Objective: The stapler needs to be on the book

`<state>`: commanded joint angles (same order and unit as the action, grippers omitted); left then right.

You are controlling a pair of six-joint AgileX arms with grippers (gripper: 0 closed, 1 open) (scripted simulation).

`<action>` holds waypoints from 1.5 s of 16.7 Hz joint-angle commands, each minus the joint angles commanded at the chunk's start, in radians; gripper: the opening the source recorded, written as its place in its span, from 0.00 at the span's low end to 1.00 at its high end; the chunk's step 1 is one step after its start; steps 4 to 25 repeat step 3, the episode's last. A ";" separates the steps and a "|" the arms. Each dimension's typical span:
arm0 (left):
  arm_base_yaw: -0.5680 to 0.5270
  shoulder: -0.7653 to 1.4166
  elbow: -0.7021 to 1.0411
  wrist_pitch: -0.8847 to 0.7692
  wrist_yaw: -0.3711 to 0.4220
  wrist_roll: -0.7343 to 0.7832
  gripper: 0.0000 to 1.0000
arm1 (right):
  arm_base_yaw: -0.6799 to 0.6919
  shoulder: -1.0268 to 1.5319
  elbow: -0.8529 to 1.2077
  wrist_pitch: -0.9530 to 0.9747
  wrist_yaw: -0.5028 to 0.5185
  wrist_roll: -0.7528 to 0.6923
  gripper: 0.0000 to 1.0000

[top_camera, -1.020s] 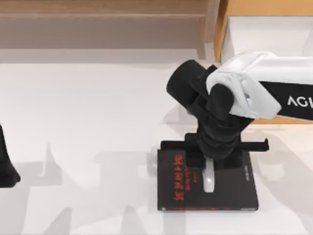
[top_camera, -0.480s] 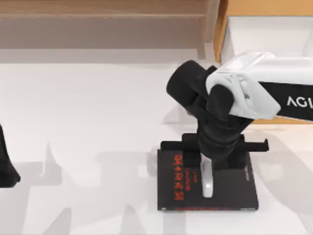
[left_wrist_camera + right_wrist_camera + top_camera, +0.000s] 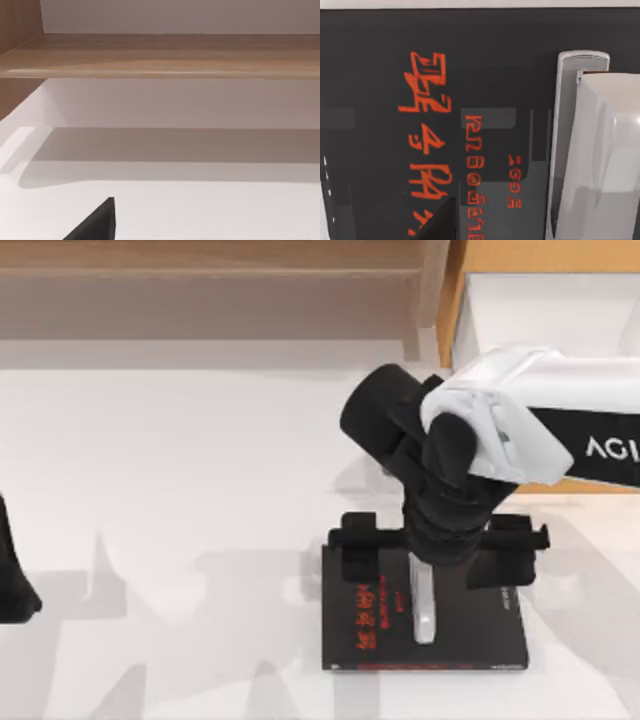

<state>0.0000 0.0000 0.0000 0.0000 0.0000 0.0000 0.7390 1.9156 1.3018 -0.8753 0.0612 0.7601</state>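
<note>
The small white bar-shaped stapler (image 3: 425,612) lies on the flat black rectangular book (image 3: 480,635), right of the book's red lettering.

White-and-black AgileX arms.
Right arm (image 3: 560,430): white shell, black band with white lettering, black wrist, black end effector (image 3: 438,548).

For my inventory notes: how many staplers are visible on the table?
1. The stapler lies on the book, right of its red lettering, below the open right gripper. The arm could hide more.
</note>
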 joint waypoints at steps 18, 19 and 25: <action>0.000 0.000 0.000 0.000 0.000 0.000 1.00 | 0.000 0.000 0.000 0.000 0.000 0.000 1.00; 0.000 0.000 0.000 0.000 0.000 0.000 1.00 | 0.000 0.000 0.000 0.000 0.000 0.000 1.00; 0.000 0.000 0.000 0.000 0.000 0.000 1.00 | 0.000 0.000 0.000 0.000 0.000 0.000 1.00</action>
